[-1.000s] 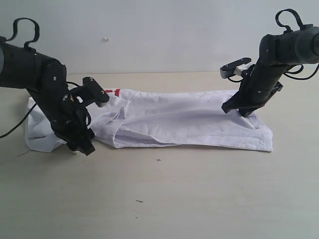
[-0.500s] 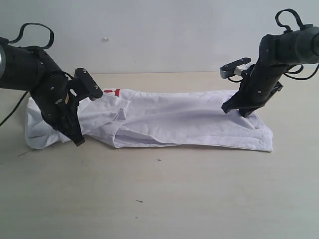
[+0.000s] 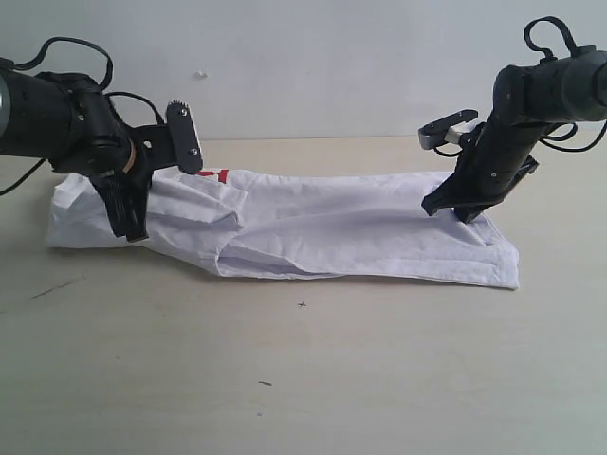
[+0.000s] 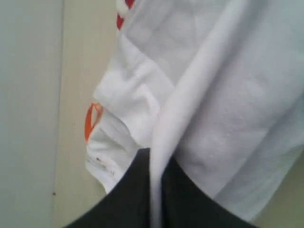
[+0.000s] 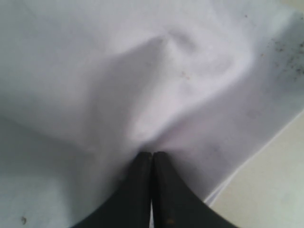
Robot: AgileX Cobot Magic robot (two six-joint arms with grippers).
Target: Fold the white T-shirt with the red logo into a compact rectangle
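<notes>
Lying along table (image 3: 303, 379): white T-shirt (image 3: 360, 237), part-folded strip, red logo (image 3: 220, 175) peeking. Pinched by left gripper (image 4: 156, 164), nearly closed on fold. Pressed by right gripper (image 5: 152, 154), fully closed; hold unclear. Likely soft, light, limp; best taken at corners.

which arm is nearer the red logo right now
Left. The left arm pinches a fold of the white T-shirt close to the red logo; the right arm rests at the shirt's far end.
</notes>
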